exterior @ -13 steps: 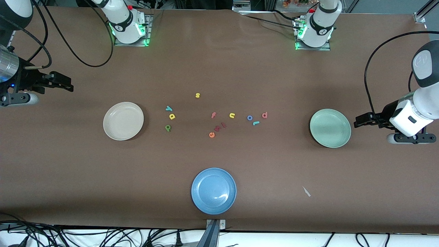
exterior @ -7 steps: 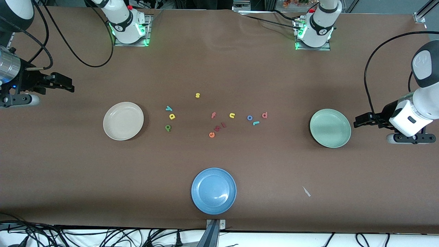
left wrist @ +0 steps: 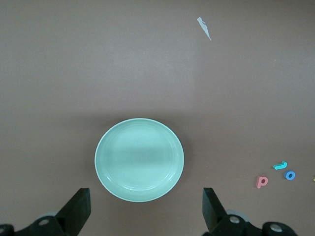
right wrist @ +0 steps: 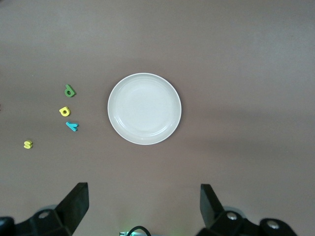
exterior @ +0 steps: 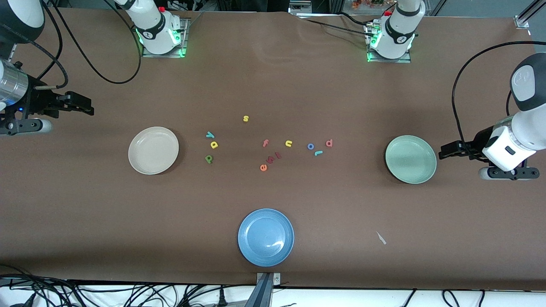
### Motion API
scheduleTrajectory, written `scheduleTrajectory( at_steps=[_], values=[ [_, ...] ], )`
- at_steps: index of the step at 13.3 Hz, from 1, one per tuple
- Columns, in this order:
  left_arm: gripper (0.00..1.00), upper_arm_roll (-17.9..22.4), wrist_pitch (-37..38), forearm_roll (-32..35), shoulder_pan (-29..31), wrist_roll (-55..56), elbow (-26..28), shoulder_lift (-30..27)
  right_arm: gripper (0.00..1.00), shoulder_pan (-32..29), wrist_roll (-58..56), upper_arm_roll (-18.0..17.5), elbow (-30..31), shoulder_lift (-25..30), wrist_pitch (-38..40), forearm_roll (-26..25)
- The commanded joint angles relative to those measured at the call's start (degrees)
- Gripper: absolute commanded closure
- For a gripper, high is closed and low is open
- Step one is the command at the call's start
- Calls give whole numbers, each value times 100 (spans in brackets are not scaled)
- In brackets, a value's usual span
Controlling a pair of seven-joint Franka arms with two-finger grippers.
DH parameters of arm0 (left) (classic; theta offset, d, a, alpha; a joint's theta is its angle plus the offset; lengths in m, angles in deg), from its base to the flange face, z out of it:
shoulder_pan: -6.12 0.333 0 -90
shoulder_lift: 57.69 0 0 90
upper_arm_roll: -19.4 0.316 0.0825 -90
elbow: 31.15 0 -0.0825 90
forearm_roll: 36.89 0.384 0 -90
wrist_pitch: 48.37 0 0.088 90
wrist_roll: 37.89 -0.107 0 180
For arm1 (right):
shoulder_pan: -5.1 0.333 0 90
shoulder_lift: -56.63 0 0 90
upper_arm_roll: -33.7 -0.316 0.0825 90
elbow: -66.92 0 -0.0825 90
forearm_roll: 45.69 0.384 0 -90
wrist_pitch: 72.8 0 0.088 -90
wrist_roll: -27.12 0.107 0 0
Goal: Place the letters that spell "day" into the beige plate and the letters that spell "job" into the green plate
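Observation:
The beige plate (exterior: 153,150) (right wrist: 144,108) lies toward the right arm's end, with the teal y (exterior: 210,135), yellow a (exterior: 214,145) and green d (exterior: 208,159) beside it. The green plate (exterior: 410,159) (left wrist: 139,160) lies toward the left arm's end. The blue o (exterior: 310,146), teal j (exterior: 318,153) and salmon b (exterior: 329,143) sit between it and the table's middle. My right gripper (exterior: 87,108) (right wrist: 142,189) hangs open and holds nothing over bare table at its end. My left gripper (exterior: 443,151) (left wrist: 145,196) hangs open and holds nothing just off the green plate's rim.
A blue plate (exterior: 265,237) sits near the front edge. Other letters lie mid-table: a yellow s (exterior: 245,118), a reddish f (exterior: 265,143), a yellow n (exterior: 288,143), an orange e (exterior: 263,167). A white paper scrap (exterior: 381,238) lies nearer the front camera than the green plate.
Both grippers have barely moved. The letters and plates have not moved.

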Motion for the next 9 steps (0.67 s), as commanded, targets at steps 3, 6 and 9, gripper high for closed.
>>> scheduleTrajectory(
  at_steps=[3,6,9],
  values=[
    [0,2,-72,-95,14,-154,37,-39,0,32,-54,-2,-9,19,67,-49],
    [0,2,-116,-95,14,-154,37,-39,0,41,-54,-2,-9,19,67,-58],
    [0,2,-116,-95,14,-154,37,-30,0,41,-54,-2,-9,19,67,-58]
  ],
)
